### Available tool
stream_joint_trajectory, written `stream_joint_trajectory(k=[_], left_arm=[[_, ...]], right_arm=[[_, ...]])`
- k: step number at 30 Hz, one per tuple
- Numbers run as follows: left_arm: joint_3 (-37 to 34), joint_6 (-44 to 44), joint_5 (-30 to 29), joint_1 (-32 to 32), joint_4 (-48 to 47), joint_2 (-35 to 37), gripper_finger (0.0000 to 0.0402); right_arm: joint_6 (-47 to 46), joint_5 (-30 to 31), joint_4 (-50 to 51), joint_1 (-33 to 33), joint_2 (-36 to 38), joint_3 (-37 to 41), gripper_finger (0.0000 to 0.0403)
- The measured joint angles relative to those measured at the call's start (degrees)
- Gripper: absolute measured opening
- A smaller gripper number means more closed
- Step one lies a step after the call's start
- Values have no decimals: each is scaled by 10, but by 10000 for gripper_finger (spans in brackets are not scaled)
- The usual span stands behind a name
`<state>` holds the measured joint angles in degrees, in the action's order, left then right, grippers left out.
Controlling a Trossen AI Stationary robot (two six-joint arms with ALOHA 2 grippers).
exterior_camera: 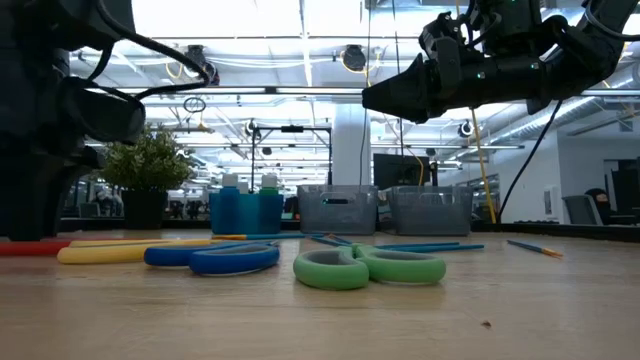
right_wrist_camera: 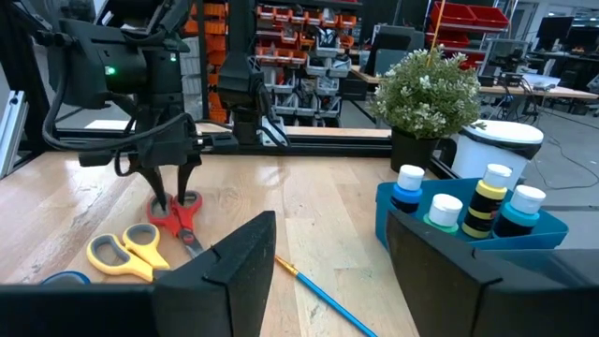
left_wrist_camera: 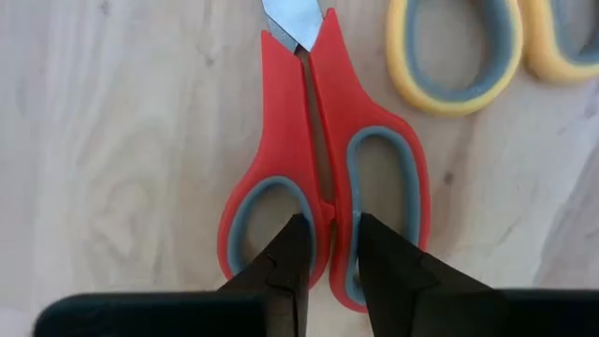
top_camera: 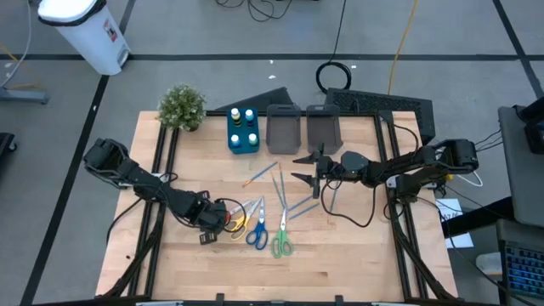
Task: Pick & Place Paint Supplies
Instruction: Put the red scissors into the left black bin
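Left gripper (left_wrist_camera: 328,248) pinches the red scissors (left_wrist_camera: 323,168) at the bridge between its 2 handle loops, on the table. Right gripper (top_camera: 308,167) hovers spread, empty. Scissors and brushes (top_camera: 281,187) remain loose; bottles (top_camera: 242,127) sit binned.

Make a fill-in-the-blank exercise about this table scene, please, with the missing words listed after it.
1. The left gripper is down on the scissors whose handles are ____.
2. The paint bottles stand in a bin of ____ colour.
3. On the table, next to the blue scissors, lie scissors with ____ handles.
4. The right gripper hangs above the table with its fingers ____.

Missing words: red; blue; green; open
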<state>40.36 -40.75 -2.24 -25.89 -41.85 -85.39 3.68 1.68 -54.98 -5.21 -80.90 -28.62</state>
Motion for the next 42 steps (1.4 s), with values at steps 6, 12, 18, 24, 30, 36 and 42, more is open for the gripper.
stream_joint_trajectory(k=[6,12,18,24,30,36,42], left_arm=[[17,-13,-31,-3,-45,67,71],[29,-29,-61,-15,-68,110,71],[43,-15,-117,-19,-26,129,71],[50,64,-183,-13,72,130,71],[50,126,-279,36,192,130,71],[50,209,-303,99,347,126,71],[50,316,-317,143,485,99,71]], right_arm=[[0,0,0,0,0,0,196],[0,0,1,0,0,0,196],[0,0,0,0,0,0,196],[0,0,0,0,0,0,196],[0,0,0,0,0,0,196],[0,0,0,0,0,0,196],[0,1,-8,0,0,0,196]])
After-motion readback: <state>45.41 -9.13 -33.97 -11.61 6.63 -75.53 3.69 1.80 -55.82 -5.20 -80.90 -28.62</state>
